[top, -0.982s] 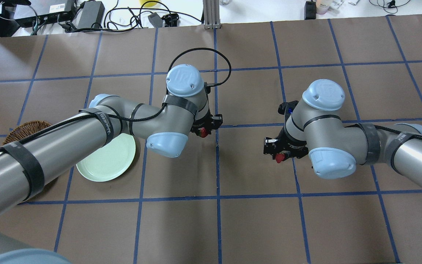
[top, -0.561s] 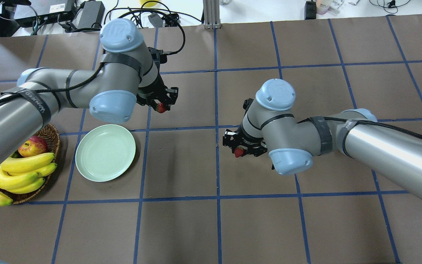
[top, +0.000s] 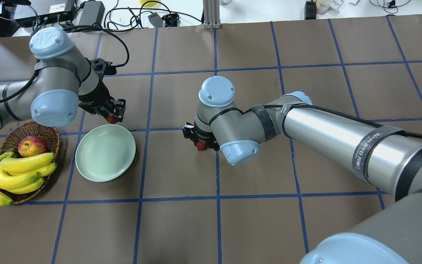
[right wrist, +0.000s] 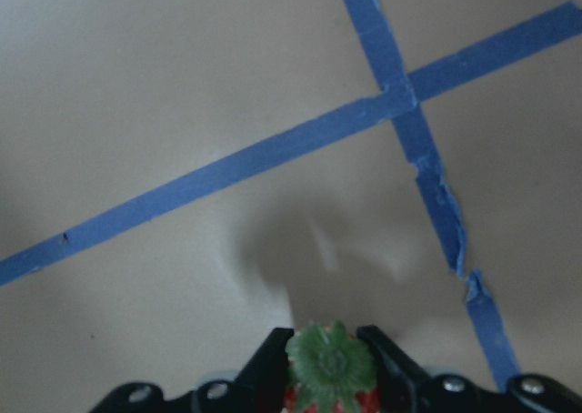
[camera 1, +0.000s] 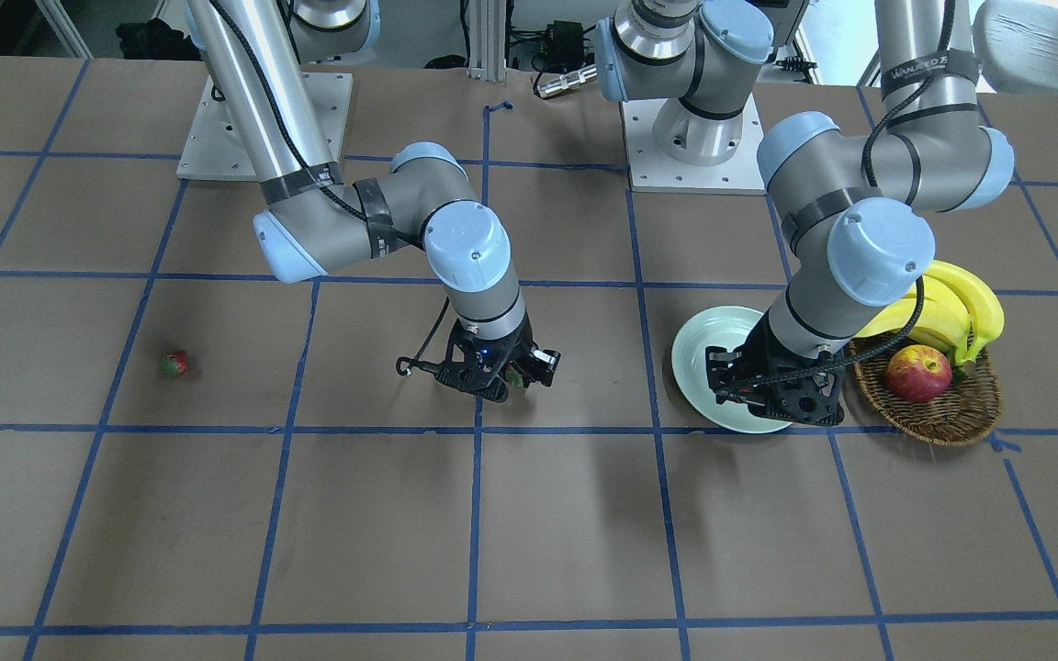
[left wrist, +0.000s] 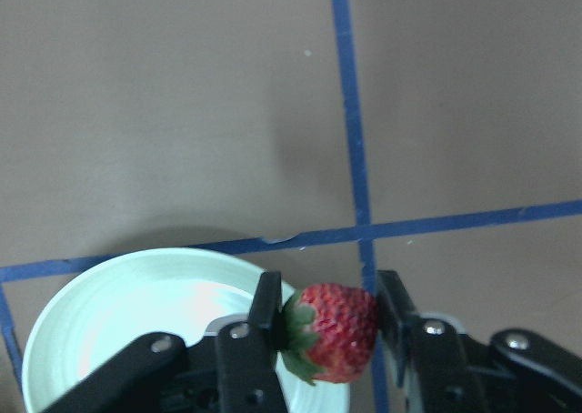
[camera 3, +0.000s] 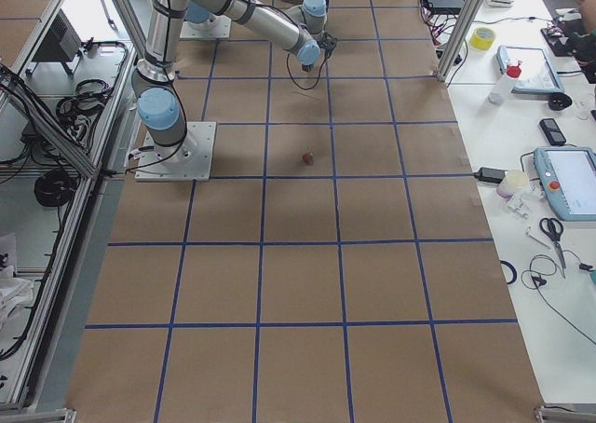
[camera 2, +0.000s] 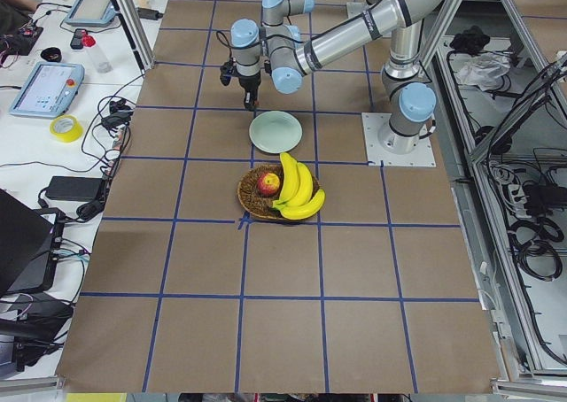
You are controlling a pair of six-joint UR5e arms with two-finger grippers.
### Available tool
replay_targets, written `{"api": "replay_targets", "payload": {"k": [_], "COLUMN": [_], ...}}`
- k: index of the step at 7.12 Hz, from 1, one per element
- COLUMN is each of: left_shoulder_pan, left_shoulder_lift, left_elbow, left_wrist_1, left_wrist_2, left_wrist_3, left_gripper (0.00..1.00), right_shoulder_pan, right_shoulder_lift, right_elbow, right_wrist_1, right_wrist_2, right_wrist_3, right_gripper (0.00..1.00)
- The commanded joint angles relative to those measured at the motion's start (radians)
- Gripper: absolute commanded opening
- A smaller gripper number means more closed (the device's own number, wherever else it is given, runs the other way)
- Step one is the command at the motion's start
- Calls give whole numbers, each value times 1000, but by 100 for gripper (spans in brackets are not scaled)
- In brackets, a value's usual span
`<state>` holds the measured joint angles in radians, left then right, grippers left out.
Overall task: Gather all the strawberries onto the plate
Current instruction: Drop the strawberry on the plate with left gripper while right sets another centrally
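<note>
My left gripper (top: 114,116) is shut on a red strawberry (top: 113,119) and hangs just beyond the far rim of the pale green plate (top: 104,154). In the left wrist view the strawberry (left wrist: 332,331) sits between the two fingers, over the plate's edge (left wrist: 109,313). My right gripper (top: 200,144) is shut on a second strawberry (top: 199,146) near the table's middle, well to the right of the plate. Its green cap shows in the right wrist view (right wrist: 332,363). A third strawberry (camera 1: 174,364) lies on the table far out on my right side.
A brown wicker basket (top: 31,128) with an apple (top: 32,145) and bananas (top: 24,172) stands just left of the plate. Blue tape lines grid the brown table cover. Cables and boxes lie along the far edge.
My left arm has swung left and back toward the plate with its strawberry. My right arm has moved left to the table's middle with its strawberry.
</note>
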<state>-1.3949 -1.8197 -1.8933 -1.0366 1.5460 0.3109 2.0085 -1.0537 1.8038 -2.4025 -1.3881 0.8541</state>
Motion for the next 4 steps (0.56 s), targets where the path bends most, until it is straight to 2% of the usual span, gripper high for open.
{"api": "replay_targets", "payload": {"k": [1,2,3,4], "left_shoulder_pan": [63,63,63,63], "left_shoulder_lift": [7,7,7,2], "left_elbow": [-96,-149,-156,-155], "left_wrist_1": [45,132,142,142], "left_wrist_2": [-1,2,0,-1], "left_wrist_3": [71,74,76,63], "left_gripper": [0,0,24,72], "right_shoulder_pan": [9,9,-6,-51], "right_shoulder_lift": [12,5,-15,-66], "right_elbow": [-12,-14,-20,-11], "right_wrist_1": [9,10,19,76], "right_wrist_2": [-20,-66,-141,-150], "right_wrist_3": [6,-15,-155,-255], "right_gripper": [100,100,100,100]}}
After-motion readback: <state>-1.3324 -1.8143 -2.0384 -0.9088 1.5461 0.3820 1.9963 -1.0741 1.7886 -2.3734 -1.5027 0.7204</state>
